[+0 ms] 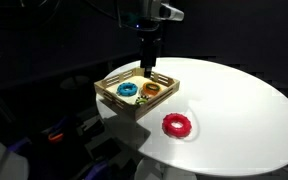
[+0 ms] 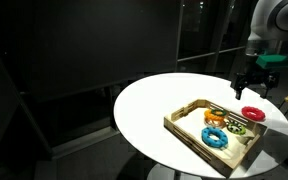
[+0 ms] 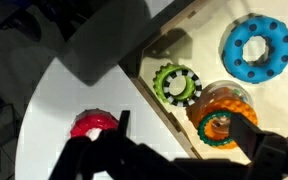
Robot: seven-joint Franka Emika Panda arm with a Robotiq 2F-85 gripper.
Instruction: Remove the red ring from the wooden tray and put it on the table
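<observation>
The red ring [image 1: 176, 125] lies flat on the white table [image 1: 244, 110], outside the wooden tray [image 1: 112, 80]. It also shows in an exterior view [image 2: 253, 114] and in the wrist view [image 3: 92, 124]. The tray [image 2: 189, 130] holds a blue ring [image 1: 127, 89], an orange ring [image 1: 151, 91] and a green ring [image 3: 176, 84]. My gripper [image 1: 147, 68] hangs open and empty above the tray's edge, also seen in an exterior view [image 2: 252, 88]. In the wrist view its fingers [image 3: 184, 135] straddle the tray rim [image 3: 159, 45], with the orange ring [image 3: 222, 112] below.
The round table's edge [image 2: 134, 130] drops off into a dark room. The blue ring [image 3: 257, 50] sits on the tray's floor. Dark clutter [image 1: 54, 135] lies beside the table.
</observation>
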